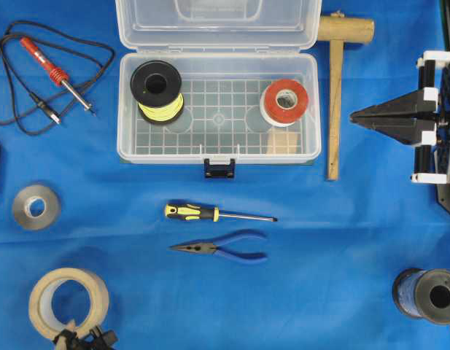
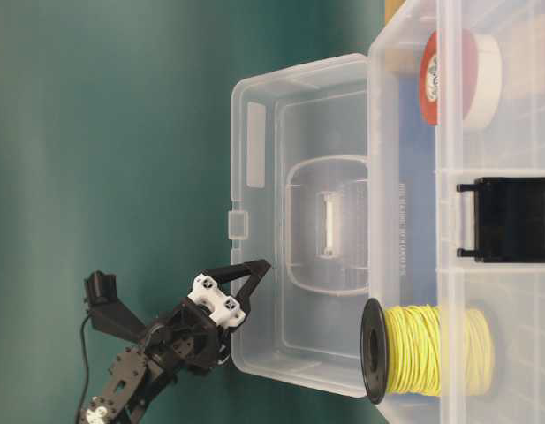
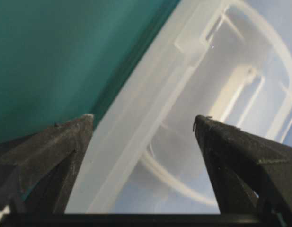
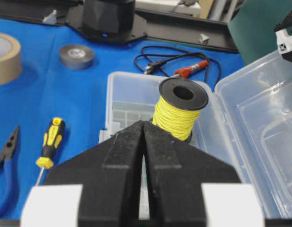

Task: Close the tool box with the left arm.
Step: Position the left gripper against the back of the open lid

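Here I have the left arm (image 2: 157, 349) rising from the seven o'clock corner of the table-level view, its black two-finger pointed gripper (image 2: 246, 287) aimed toward two o'clock at the raised lid (image 2: 298, 221). The jaws are spread wide and grasp nothing; from my left wrist camera one ribbed finger (image 3: 46, 156) sits on either side of the lid's frosted edge (image 3: 136, 123), straddling it, though I cannot tell whether either touches the plastic.

The overhead view does not show that gripper at all. It does give me the large clear plastic tool box (image 1: 219, 109) at twelve o'clock on the blue cloth (image 1: 319, 277), lid swung open away from the dark blue front latch (image 1: 219, 168). Inside, a black spool of yellow wire (image 1: 157, 91) stands toward nine o'clock and a red-and-white tape roll (image 1: 285, 102) toward three.

The right gripper (image 1: 356, 117) rests at three o'clock, jaws pressed together, well apart from the box. Nearer me lie a yellow-handled screwdriver (image 1: 217, 214) and blue-handled pliers (image 1: 221, 249).
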`<action>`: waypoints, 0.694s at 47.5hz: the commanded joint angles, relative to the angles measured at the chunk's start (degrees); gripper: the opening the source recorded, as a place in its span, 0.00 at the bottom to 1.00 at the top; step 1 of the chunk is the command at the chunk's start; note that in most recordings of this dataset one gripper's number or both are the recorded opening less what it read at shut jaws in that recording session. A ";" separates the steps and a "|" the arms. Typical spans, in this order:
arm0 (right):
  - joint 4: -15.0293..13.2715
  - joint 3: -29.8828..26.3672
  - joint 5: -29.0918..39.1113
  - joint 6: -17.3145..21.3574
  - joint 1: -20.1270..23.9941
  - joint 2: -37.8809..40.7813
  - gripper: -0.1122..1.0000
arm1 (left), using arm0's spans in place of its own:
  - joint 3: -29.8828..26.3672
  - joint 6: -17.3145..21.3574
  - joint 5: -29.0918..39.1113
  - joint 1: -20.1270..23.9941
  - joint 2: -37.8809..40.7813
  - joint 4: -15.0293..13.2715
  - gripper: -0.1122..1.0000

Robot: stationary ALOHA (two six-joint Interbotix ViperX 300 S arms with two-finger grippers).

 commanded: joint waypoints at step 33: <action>0.00 -0.70 -0.26 -0.09 -0.26 0.97 0.10 | -5.63 -1.14 20.13 -10.37 -7.91 0.00 0.92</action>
